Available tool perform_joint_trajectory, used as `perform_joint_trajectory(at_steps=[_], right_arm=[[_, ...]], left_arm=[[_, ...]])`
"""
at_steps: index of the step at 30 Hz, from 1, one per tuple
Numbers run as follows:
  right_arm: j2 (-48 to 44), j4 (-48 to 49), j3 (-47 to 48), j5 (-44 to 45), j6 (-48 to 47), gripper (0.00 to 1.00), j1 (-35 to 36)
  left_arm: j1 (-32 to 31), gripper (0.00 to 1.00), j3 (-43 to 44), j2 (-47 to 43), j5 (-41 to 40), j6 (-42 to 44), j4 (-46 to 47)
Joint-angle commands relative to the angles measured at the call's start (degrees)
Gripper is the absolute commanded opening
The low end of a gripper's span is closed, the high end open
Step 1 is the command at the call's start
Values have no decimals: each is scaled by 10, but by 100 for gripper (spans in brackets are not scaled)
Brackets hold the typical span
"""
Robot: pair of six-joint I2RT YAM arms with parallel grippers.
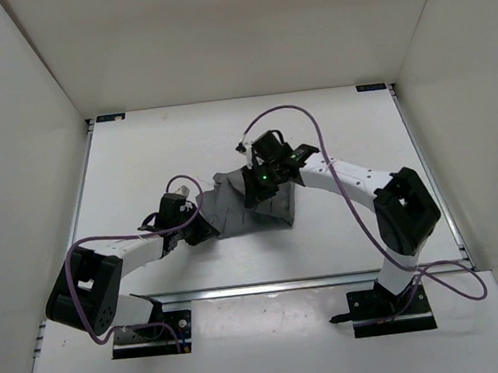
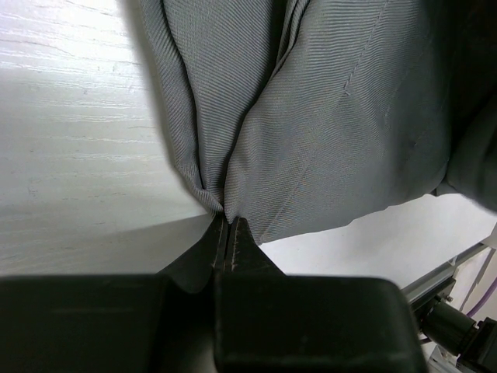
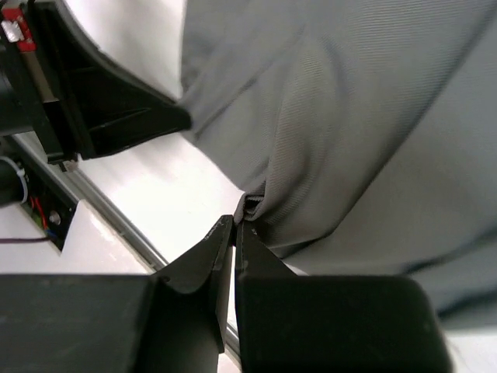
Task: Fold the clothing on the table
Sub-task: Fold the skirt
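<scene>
Top view: the grey clothing (image 1: 256,208) lies bunched at the middle of the table (image 1: 340,123), between the left gripper (image 1: 202,231) and right gripper (image 1: 256,186). The arms hide parts of its outline.

Left wrist view: the fingers (image 2: 245,250) are pressed together, pinching a cloth fold. The cloth looks soft, light and limp, so hems or corners are likely the best holds.

Right wrist view: the fingers (image 3: 208,258) likewise nip an edge. The garment runs off frame.

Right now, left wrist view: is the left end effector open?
No, the left end effector is closed tight, pinching a gathered edge of the grey clothing.
</scene>
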Motion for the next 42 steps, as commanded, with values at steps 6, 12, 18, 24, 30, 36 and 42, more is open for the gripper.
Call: perform_joint_trajectory(at_steps=[6, 12, 18, 24, 30, 36, 42], right_arm=[[72, 36, 84, -55, 12, 0, 59], [115, 30, 117, -80, 9, 0, 85], [164, 41, 119, -92, 11, 0, 99], [212, 47, 133, -102, 8, 0, 105], [227, 72, 139, -130, -7, 13, 102], [103, 117, 99, -62, -8, 47, 95], [-72, 186, -18, -52, 27, 56, 48]], left_arm=[[6, 0, -18, -5, -18, 5, 1], [9, 0, -21, -15, -21, 3, 2], [12, 0, -27, -24, -18, -1, 2], [11, 0, -37, -33, -3, -2, 7], [26, 10, -59, -49, -1, 7, 9], [36, 29, -62, -77, 7, 7, 5], [48, 52, -64, -158, 12, -2, -34]])
